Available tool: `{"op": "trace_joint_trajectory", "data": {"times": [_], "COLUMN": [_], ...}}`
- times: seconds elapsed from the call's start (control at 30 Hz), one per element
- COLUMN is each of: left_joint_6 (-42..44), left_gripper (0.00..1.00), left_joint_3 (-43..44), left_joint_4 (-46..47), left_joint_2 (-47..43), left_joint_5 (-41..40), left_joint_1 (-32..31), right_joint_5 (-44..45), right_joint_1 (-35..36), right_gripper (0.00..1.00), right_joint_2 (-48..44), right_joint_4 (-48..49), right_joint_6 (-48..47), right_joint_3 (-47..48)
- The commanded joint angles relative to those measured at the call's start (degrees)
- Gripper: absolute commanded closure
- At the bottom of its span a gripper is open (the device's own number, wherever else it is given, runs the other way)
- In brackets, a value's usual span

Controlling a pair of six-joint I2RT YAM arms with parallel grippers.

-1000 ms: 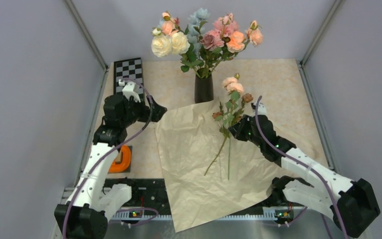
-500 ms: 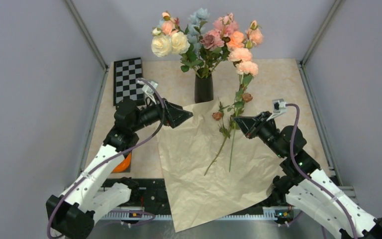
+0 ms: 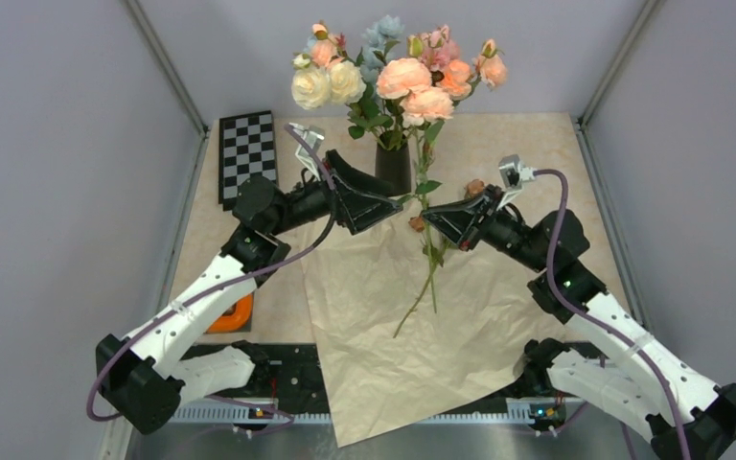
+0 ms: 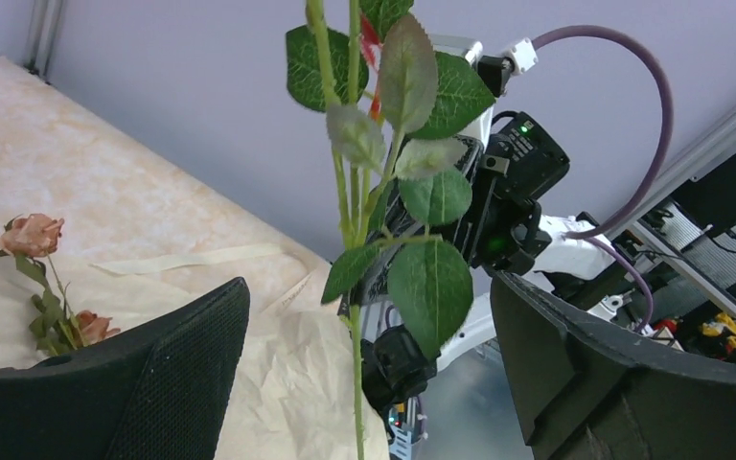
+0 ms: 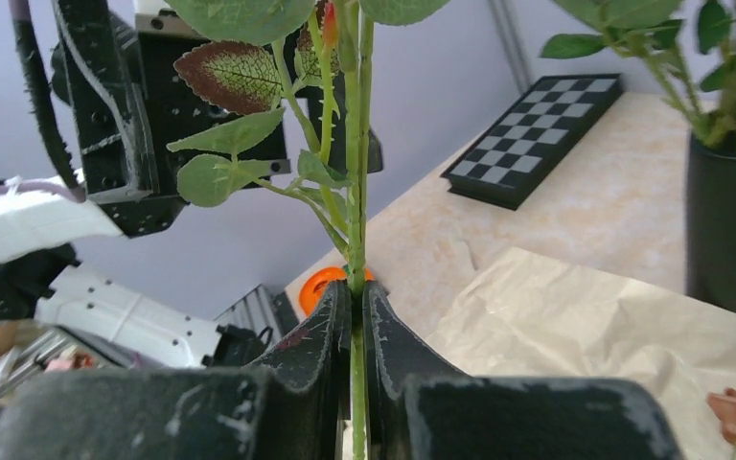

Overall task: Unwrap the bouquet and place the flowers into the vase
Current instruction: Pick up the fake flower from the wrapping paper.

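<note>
1. Both arms have swung inward since a second ago, and the right end effector has raised its peach-pink flowers beside the vase.
2. Right end effector is clamped on the green stem.
3. Left end effector gapes wide, with the stem just ahead of its fingers and touching neither.
4. Small brownish roses lie just beyond the right end effector, by the kraft paper.

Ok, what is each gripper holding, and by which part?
The right gripper is shut on the flowers, pinching their stems midway, just below the leaves. The left gripper is open and holds nothing; the stems pass just beyond its fingertips.
</note>
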Motion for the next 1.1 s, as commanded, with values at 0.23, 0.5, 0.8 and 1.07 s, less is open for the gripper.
{"op": "trace_joint_trajectory", "data": {"times": [0.23,0.5,0.8,1.07], "left_joint_6": [-0.19,1.07,0.86,1.68], "left_gripper": [0.24,0.43,0.72,0.98], "left_joint_3": [5.32,4.81,4.15,3.90], "left_joint_4": [5.54,3.66,3.95,3.26], "left_joint_2": [1.44,0.42,0.02,-0.41], "left_joint_5": [0.45,-1.30,-1.49,-1.60], "left_joint_1": [-0.76,-0.71,-0.69,-0.66], "right_joint_5": [-17.64,-20.72,-20.26,-19.11], "right_joint_1": [2.25,2.86,2.95,2.93], "right_gripper": [1.00,1.00,1.00,1.00], "right_joint_2": [9.34,11.54,12.59,12.79], "right_joint_4": [9.09,8.48,7.30,6.67], "right_joint_6": [1.03,0.84,0.17,-0.15], "right_joint_3": [6.05,7.75,8.05,7.97]}}
